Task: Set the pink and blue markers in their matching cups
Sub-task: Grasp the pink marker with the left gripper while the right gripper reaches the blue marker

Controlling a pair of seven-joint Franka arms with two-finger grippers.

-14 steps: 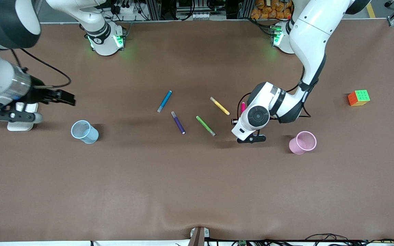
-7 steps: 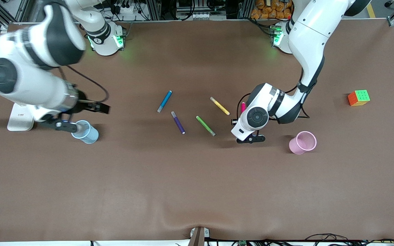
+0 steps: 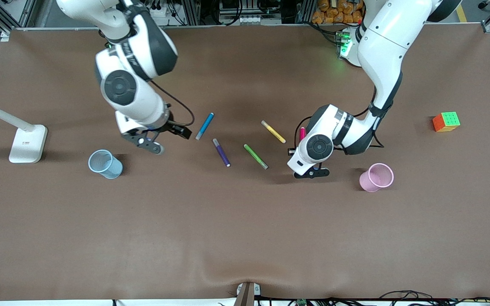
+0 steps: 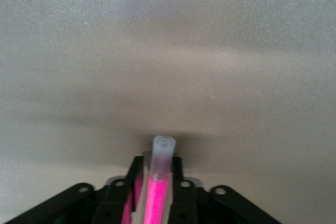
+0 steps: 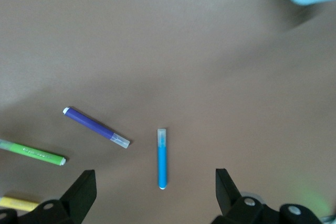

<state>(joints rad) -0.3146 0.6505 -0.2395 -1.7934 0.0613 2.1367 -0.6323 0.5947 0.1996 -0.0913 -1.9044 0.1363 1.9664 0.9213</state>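
The pink marker [image 3: 302, 133] lies toward the left arm's end of the table, mostly hidden under my left hand. My left gripper [image 4: 157, 169] is low at the table and closing around it, with the marker's paler end sticking out past the fingertips. The blue marker [image 3: 205, 126] lies near the table's middle. My right gripper [image 3: 182, 131] hangs open just beside its grey end, and the blue marker [image 5: 162, 161] shows between the spread fingers. The pale blue cup [image 3: 105, 164] stands toward the right arm's end. The pink cup [image 3: 377, 177] stands close to my left hand.
Purple [image 3: 221, 152], green [image 3: 255, 156] and yellow [image 3: 273, 131] pens lie between the two markers. A coloured puzzle cube [image 3: 446, 121] sits toward the left arm's end. A white stand [image 3: 27, 143] rests at the right arm's end.
My right arm swept from its end of the table, past the blue cup, to the blue marker. My left gripper partly closed around the pink marker without shifting place.
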